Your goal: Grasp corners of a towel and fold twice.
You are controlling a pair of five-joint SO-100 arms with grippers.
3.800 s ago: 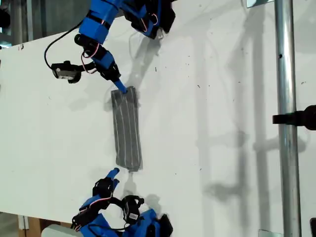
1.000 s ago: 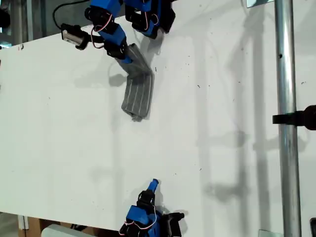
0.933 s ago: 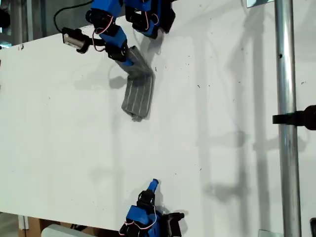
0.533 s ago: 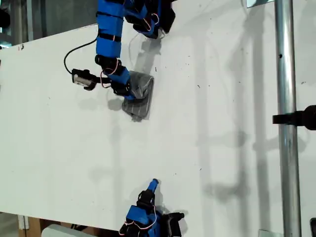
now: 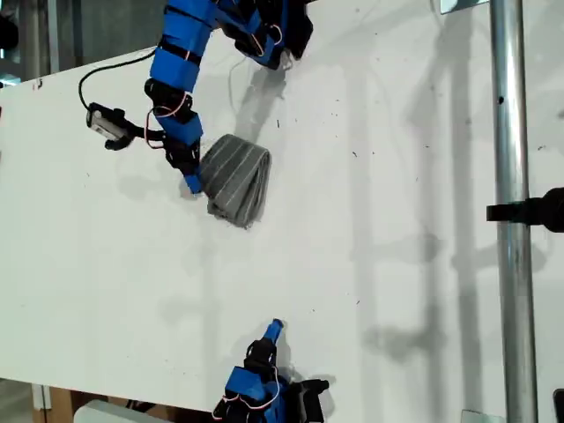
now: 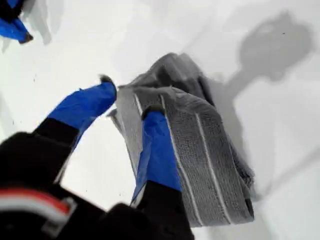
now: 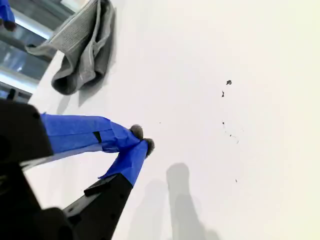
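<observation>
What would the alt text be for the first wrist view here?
A folded dark-grey striped towel lies bunched on a white table, with one blue finger of my first hand resting on top of it and the other beside its edge, jaws apart.

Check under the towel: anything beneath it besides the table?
Only the white table shows around the folded towel. My first gripper is at its edge, one of the jaws lying over the cloth. The towel's own layers hide whatever is beneath it.
</observation>
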